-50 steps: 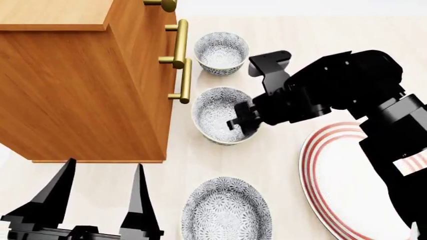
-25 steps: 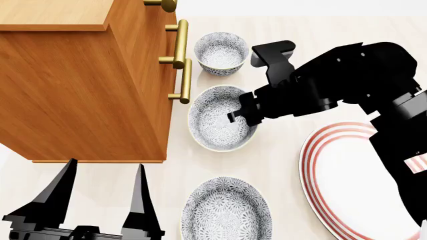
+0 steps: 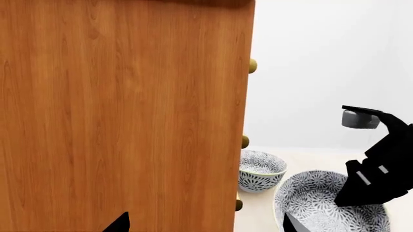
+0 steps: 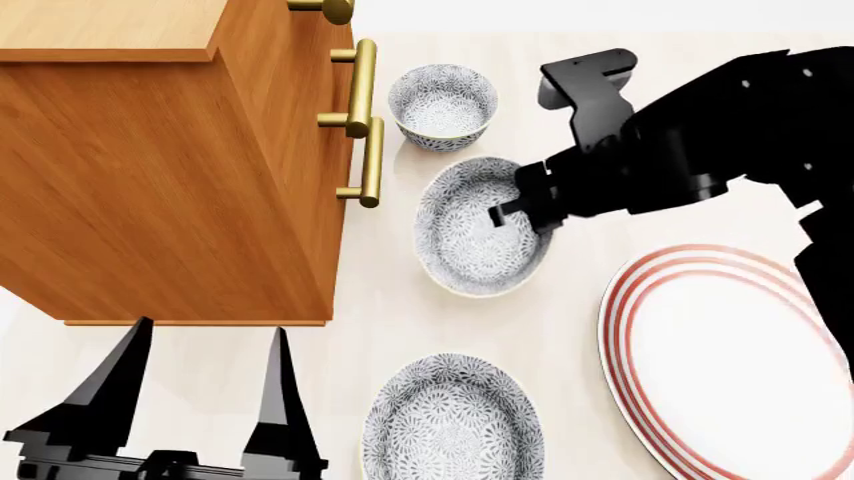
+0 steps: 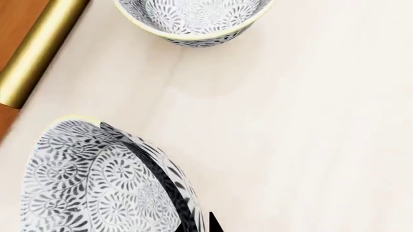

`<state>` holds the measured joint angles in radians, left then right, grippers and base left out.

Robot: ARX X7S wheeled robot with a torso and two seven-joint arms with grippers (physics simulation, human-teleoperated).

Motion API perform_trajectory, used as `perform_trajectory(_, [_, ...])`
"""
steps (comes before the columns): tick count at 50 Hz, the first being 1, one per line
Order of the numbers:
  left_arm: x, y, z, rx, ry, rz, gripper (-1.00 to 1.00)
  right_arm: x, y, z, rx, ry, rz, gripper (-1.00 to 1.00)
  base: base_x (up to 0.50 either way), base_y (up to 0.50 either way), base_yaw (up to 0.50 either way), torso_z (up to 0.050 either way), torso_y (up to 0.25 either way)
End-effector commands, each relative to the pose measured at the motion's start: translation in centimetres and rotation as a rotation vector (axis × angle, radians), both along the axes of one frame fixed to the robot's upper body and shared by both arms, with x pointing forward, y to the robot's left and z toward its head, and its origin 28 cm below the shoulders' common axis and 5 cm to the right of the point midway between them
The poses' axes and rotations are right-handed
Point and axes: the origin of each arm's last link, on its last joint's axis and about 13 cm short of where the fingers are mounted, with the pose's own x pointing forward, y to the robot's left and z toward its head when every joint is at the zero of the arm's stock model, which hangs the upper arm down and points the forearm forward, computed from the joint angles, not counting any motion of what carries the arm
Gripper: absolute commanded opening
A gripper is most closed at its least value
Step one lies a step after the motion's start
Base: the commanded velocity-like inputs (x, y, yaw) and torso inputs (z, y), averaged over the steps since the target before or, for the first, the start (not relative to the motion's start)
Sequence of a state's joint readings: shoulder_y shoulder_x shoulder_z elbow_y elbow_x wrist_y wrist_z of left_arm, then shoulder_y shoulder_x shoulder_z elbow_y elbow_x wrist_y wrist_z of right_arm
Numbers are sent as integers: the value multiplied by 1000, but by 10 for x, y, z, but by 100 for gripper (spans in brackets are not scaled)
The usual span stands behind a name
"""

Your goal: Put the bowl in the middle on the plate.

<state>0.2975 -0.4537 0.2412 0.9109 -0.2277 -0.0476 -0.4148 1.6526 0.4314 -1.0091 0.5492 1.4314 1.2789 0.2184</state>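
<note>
The middle bowl (image 4: 474,235), white with a dense grey-blue flower pattern, hangs tilted above the table, and my right gripper (image 4: 518,212) is shut on its right rim. In the right wrist view one finger lies inside the bowl (image 5: 96,183) and the other outside the rim, with the gripper (image 5: 193,217) pinching the wall. The plate (image 4: 627,300), white with red rings, lies flat to the right of the bowl. My left gripper (image 4: 208,330) stands open and empty at the near left. The left wrist view shows the bowl (image 3: 316,203) beside the right gripper (image 3: 374,179).
A wooden cabinet (image 4: 160,170) with brass handles (image 4: 363,120) fills the left side, close to the bowl. A look-alike bowl (image 4: 443,100) sits at the far end and another (image 4: 454,420) near the front edge. The left wrist faces the cabinet's side (image 3: 129,116).
My right gripper has carried the middle bowl to the right, away from the cabinet handles and closer to the plate. The left arm has not moved.
</note>
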Motion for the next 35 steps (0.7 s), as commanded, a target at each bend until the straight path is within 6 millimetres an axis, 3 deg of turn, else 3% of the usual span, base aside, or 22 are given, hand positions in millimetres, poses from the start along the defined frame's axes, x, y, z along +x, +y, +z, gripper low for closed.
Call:
perform_trajectory(1, [0,0,0,0,1,4,100,-14,-14,20,9,-29,-30,-100,0,0,0,0,0])
perform_trajectory(20, [1,0,0,1,3,9,100,-35,-40,33,26,-52,-102,-100,0,0,0,0,0])
perform_trajectory(35, [2,0,-1,3,10,13,100,-79,-76,47,95,-112,-205,-100,0,0,0,0,0])
